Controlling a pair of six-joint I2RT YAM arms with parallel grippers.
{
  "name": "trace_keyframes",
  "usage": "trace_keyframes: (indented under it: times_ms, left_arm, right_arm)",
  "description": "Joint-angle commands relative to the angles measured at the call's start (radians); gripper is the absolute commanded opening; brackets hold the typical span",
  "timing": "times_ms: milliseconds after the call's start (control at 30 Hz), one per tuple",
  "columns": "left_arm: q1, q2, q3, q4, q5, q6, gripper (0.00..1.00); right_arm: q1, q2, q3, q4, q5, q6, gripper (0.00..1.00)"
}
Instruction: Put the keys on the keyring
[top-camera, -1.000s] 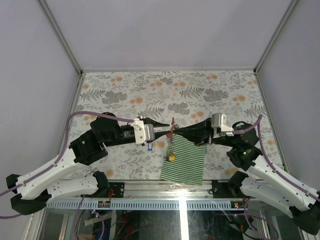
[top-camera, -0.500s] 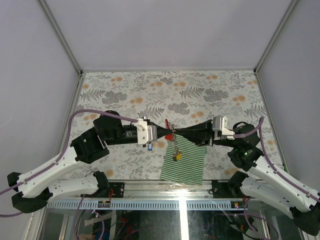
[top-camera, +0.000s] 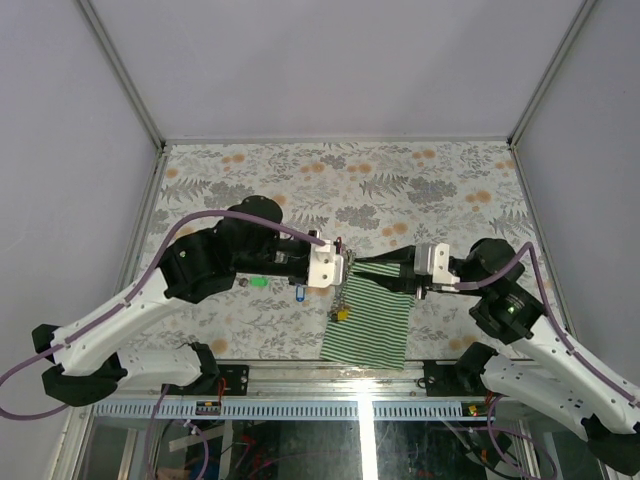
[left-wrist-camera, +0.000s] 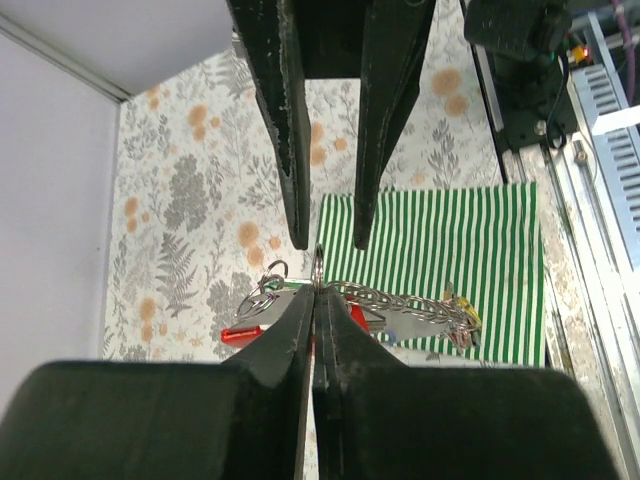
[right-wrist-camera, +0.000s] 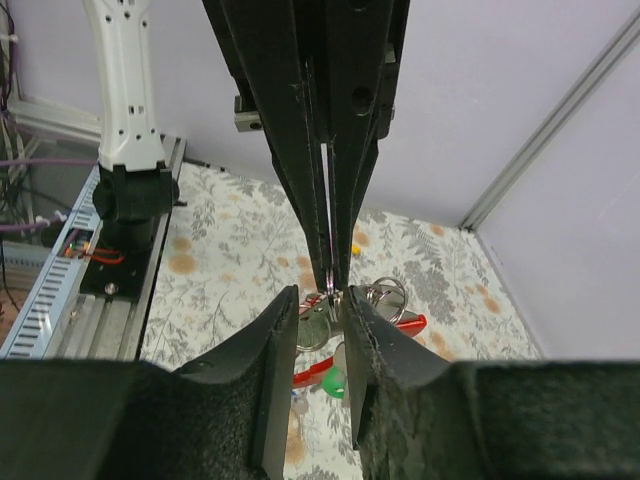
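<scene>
My left gripper (top-camera: 344, 266) (left-wrist-camera: 318, 292) is shut on a thin metal ring of the keyring, held above the table. From that ring hang a grey chain (left-wrist-camera: 420, 304), a red clip (left-wrist-camera: 246, 333) and a key with a yellow tag (top-camera: 342, 313) (left-wrist-camera: 463, 320). My right gripper (top-camera: 360, 267) (right-wrist-camera: 322, 300) faces the left one tip to tip. Its fingers (left-wrist-camera: 298, 215) stand open on either side of the ring, apart from it. A green tag (right-wrist-camera: 338, 385) and more rings (right-wrist-camera: 386, 293) show below. Another green-tagged key (top-camera: 258, 282) and a blue-tagged one (top-camera: 300, 293) are on the table.
A green-and-white striped cloth (top-camera: 370, 318) lies on the floral tabletop (top-camera: 330, 185) under and in front of the grippers, reaching the near edge. A metal rail (top-camera: 330, 405) and the arm bases run along that edge. Grey walls enclose the other sides.
My right gripper has opened and let go of the ring. The left gripper closed on the ring and that arm swung right, uncovering the green-tagged key on the table.
</scene>
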Motion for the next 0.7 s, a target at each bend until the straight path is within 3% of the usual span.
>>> trace_keyframes:
  times_ms: [0, 433, 667]
  left_arm:
    - [-0.004, 0.018, 0.067, -0.086, -0.022, 0.09, 0.0]
    - [-0.005, 0.04, 0.089, -0.093, -0.008, 0.095, 0.0]
    - [-0.005, 0.046, 0.089, -0.093, -0.005, 0.094, 0.0]
  right_arm:
    - [0.004, 0.007, 0.043, -0.034, 0.004, -0.048, 0.31]
    - [0.003, 0.069, 0.048, 0.004, -0.022, -0.043, 0.35]
    - [0.004, 0.078, 0.046, 0.035, -0.036, -0.022, 0.28]
